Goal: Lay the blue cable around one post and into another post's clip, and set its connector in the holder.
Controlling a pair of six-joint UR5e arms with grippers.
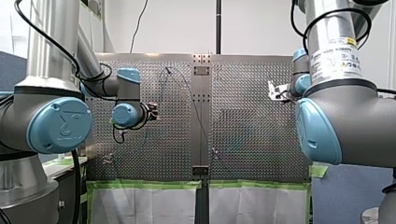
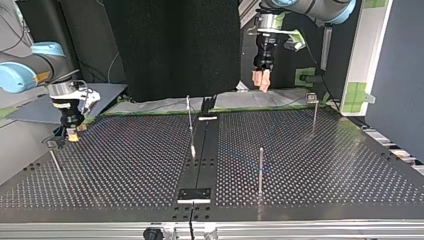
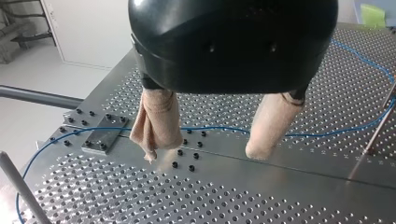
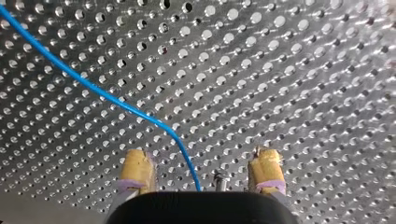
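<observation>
1. Blue cable [image 3: 219, 129], in the left wrist view, lies flat on the perforated table [image 3: 261, 200] and runs across beneath my left gripper [image 3: 203, 154]. The gripper hangs above it without touching. Its fingers stand apart, wrapped in beige pads [image 3: 159, 121]. Beside the gripper the cable passes a small screwed plate [image 3: 103, 139] on the table's smooth middle strip. To one side of the gripper stands a thin post [image 3: 21, 191], and to the other a slanting rod [image 3: 378, 126] that the cable passes close by.
2. In the right wrist view my right gripper [image 4: 201, 156] is close over the table with its yellow pads [image 4: 137, 168] apart. The cable comes in from far ahead and curves down between the pads. It touches neither pad and then goes out of sight under the gripper's body. A small metal stub [image 4: 219, 179] sits just beside the cable, also between the pads.
3. In the front view my left gripper is over the table's left half and my right gripper is over the right half, farther out. The cable shows only as a faint line and I cannot follow it.
4. In the top view my left gripper hangs high above the far edge, right of the middle strip. My right gripper is low at the far left, near a short leaning post [image 2: 54, 160]. An upright post [image 2: 260, 170] stands near, just right of the strip.
</observation>
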